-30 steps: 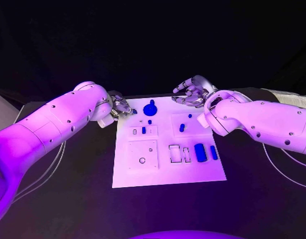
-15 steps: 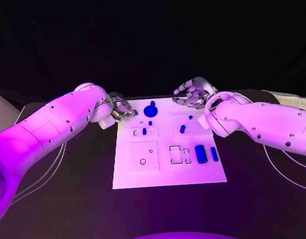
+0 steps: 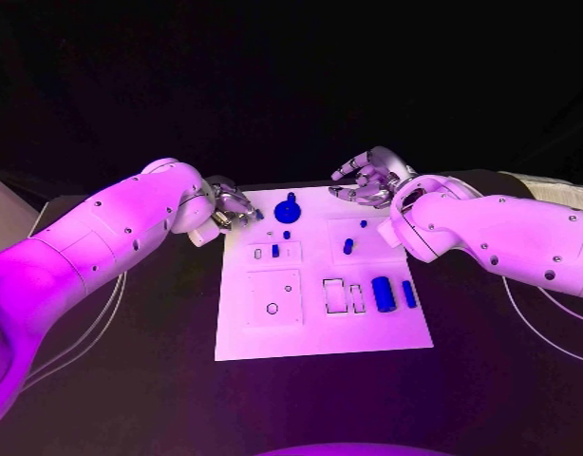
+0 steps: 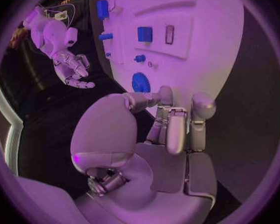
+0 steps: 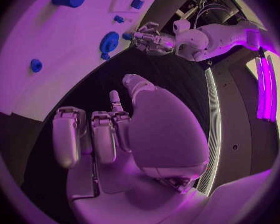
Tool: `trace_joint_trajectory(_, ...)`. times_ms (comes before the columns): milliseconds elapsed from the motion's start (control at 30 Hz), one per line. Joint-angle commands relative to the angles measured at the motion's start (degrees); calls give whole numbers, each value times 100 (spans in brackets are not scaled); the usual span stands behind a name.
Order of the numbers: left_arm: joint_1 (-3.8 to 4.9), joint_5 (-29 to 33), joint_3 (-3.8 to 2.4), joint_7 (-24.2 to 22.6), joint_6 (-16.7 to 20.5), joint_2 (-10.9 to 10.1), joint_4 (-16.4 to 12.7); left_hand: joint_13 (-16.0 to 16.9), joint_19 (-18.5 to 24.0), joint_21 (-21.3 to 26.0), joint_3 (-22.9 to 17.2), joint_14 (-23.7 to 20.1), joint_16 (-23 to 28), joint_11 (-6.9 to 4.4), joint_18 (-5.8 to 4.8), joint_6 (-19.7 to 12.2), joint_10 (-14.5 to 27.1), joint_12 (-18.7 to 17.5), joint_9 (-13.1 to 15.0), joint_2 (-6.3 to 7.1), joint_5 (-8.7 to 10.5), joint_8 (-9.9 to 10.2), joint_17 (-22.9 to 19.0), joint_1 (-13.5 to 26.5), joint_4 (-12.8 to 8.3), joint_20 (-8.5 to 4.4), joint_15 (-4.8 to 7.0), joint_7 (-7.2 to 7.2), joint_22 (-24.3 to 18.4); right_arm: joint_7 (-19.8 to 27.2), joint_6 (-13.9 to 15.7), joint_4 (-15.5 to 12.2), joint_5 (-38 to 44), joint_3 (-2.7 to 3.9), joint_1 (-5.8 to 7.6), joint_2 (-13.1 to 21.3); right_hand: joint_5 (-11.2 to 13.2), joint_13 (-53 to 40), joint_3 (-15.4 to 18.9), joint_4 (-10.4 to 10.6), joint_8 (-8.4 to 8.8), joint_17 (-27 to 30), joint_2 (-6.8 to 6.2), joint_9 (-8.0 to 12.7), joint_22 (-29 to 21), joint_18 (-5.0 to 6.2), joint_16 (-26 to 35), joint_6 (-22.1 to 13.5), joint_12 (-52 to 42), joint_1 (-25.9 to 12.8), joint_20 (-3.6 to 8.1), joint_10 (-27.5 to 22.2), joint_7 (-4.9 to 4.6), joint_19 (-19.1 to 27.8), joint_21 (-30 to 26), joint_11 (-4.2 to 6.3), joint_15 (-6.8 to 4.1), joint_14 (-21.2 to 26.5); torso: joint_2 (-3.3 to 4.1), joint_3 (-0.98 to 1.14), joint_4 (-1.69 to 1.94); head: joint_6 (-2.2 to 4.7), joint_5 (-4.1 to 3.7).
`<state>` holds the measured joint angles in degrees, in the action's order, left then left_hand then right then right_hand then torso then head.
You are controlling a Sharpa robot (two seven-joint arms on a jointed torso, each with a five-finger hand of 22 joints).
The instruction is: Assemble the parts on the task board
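Here the white task board lies mid-tabletop, its blue parts scattered across it, with a round blue disc-shaped part at the far edge. The left hand hovers at the board's far-left corner and the right hand at its far-right edge, both with fingers curled inward and grasping nothing. Likely risk: both hands converging on the far edge could collide or nudge the board, shifting loose parts.

I saw the task board lying in the middle of the worktop, its parts spread over it. My left hand sat at its far left corner, my right hand at its far right corner.
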<state>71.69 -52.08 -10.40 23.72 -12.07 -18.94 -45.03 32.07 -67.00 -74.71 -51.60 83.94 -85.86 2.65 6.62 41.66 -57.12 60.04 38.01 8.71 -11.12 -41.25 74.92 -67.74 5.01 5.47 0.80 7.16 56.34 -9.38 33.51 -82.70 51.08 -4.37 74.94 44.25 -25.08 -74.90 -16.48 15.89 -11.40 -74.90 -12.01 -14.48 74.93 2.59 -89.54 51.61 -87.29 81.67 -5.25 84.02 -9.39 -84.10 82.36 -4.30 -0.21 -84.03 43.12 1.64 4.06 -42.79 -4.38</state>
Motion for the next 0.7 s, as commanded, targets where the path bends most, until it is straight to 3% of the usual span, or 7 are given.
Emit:
trace_joint_trajectory(33,4,100,-2,-2,-22,4,6,-6,37,51,165,122,8,37,62,27,2,-24,-18,40,21,53,378,129,60,18,-32,33,-20,34,-64,-2,49,3,1,2,-34,-1241,-28,2,20,-1356,-26,9,786,-58,10,15,-10,-9,-26,314,-16,-339,-27,-27,21,-562,-2,2,-2,-4,0)
trace_joint_trajectory(300,5,107,-2,66,-49,8,30,-7,46,110,649,111,5,50,66,56,12,10,-114,186,33,205,366,364,386,26,-46,41,-74,32,-65,-5,49,3,1,5,-30,-1234,-56,3,15,-1350,-39,8,785,-57,12,24,-5,-35,-25,308,-13,-339,-30,-25,19,-561,0,1,-2,-5,3)
trace_joint_trajectory(367,5,107,-2,80,-47,10,38,-7,46,118,711,110,4,53,67,61,13,16,-130,198,35,229,364,380,440,28,-49,45,-83,30,-67,-5,49,3,1,6,-30,-1234,-56,3,15,-1350,-39,8,785,-57,12,24,-5,-35,-25,308,-13,-339,-30,-25,19,-561,0,1,0,-1,2)
trace_joint_trajectory(500,5,105,-2,114,-45,18,64,-9,30,141,1010,103,3,66,66,99,4,42,-186,229,49,311,351,476,763,38,-62,54,-98,26,-74,-7,49,3,1,7,-30,-1234,-56,3,15,-1350,-39,8,785,-57,12,24,-5,-35,-25,308,-13,-339,-30,-25,19,-561,0,-1,0,-2,1)
trace_joint_trajectory(700,6,98,-1,154,-43,26,92,-10,15,148,1208,104,-1,67,65,139,-4,60,-204,239,56,334,351,509,989,36,-63,51,-102,24,-82,-8,49,3,1,8,-30,-1234,-56,3,15,-1350,-39,8,785,-57,12,24,-5,-35,-25,308,-13,-339,-30,-25,19,-561,1,-3,-2,-8,0)
